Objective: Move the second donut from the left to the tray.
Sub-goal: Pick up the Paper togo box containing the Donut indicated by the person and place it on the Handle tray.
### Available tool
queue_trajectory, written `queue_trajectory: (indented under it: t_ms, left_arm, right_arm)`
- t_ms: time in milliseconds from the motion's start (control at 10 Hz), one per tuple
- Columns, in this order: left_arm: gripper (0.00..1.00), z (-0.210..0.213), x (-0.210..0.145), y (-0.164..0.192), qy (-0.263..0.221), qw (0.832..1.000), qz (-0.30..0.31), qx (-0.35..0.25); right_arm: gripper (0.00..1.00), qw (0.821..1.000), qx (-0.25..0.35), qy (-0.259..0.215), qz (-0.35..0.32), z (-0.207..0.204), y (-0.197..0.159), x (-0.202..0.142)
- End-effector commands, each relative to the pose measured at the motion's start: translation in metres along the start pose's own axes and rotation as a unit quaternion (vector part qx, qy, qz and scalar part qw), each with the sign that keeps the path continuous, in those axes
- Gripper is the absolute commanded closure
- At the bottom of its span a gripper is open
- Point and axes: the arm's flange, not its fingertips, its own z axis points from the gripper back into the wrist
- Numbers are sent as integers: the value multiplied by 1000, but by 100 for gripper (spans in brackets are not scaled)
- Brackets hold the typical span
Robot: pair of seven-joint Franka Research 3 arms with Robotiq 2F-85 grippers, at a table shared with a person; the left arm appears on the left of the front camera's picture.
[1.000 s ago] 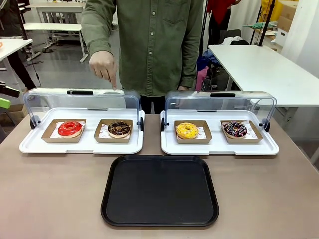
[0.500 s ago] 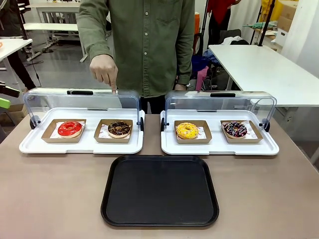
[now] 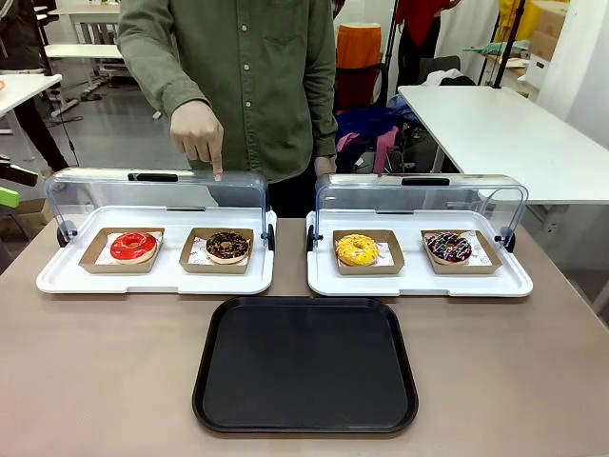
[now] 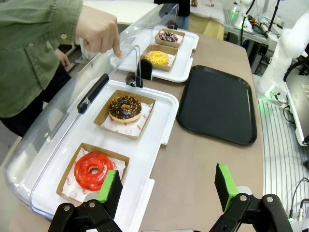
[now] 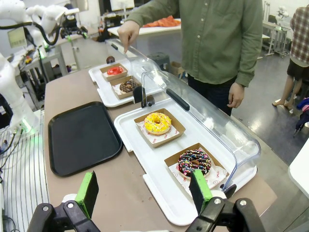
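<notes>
The dark chocolate donut with pale sprinkles [image 3: 227, 247] [image 4: 125, 108] [image 5: 128, 86] sits in its brown cardboard holder on the left white display tray [image 3: 157, 281], second from the left. The black tray [image 3: 304, 367] [image 4: 217, 104] [image 5: 82, 137] lies bare at the near middle of the table. A person's hand [image 3: 198, 133] [image 4: 99, 31] points a finger down above the raised clear lid [image 3: 157, 190] over that donut. My left gripper [image 4: 166, 193] is open above the table's left end. My right gripper [image 5: 145, 193] is open above the right end.
A red-glazed donut [image 3: 133, 246] sits left of the chocolate one. The right display tray [image 3: 419, 281] holds a yellow donut [image 3: 357, 249] and a dark donut with pink and white sprinkles [image 3: 448, 247]. Both clear lids stand raised at the back. The person stands at the far edge.
The person has shifted to the left behind the table, and the pointing hand has stayed above the left tray's lid. Neither gripper nor any donut has moved.
</notes>
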Motion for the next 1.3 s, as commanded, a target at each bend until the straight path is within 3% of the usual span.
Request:
queue_trajectory:
  t_ms: [0,700,1000,1200]
  left_arm:
    - [0,0,1,0,-2,1000,-1,0]
    - [0,0,0,0,0,1000,0,0]
    - [0,-32,69,-12,89,995,-43,3]
    - [0,-83,106,-15,174,983,-64,-9]
  right_arm:
    - [0,1000,-1,-13,13,0,-3,2]
    - [0,1000,-1,-13,13,0,-3,2]
    - [0,1000,-1,-13,13,0,-3,2]
    - [0,1000,-1,-13,13,0,-3,2]
